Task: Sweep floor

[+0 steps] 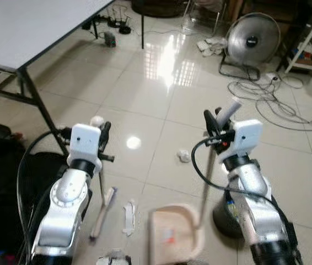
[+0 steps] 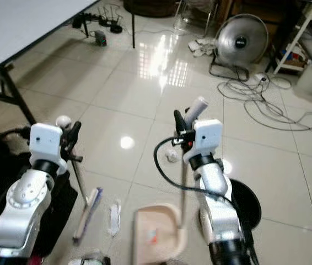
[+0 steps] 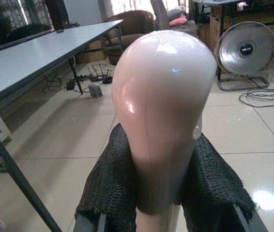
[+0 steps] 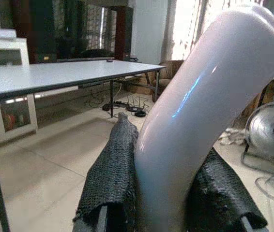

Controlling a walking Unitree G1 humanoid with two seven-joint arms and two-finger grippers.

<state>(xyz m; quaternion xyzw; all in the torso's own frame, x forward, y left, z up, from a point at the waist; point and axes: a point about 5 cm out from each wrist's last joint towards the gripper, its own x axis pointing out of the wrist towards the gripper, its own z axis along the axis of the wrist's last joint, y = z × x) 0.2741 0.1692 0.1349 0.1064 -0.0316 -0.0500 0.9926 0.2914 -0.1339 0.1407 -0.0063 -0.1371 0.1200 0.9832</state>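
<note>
While left gripper jaws clamp broom | right gripper jaws clamp dustpan | open tiles ahead

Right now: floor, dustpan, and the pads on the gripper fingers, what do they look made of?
Floor: glazed ceramic tile, probably; grout lines and mirror-like window glare.
Dustpan: likely plastic, pale pink, smooth moulded rim; its handle is glossy with sharp highlights.
Finger pads of the left gripper: black woven mesh or fabric, matte, with a frayed edge. The right gripper's pads look alike.

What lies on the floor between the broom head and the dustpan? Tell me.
A flat white scrap of litter lies on the tiles between the broom head and the dustpan, seen in both eye views.
</note>
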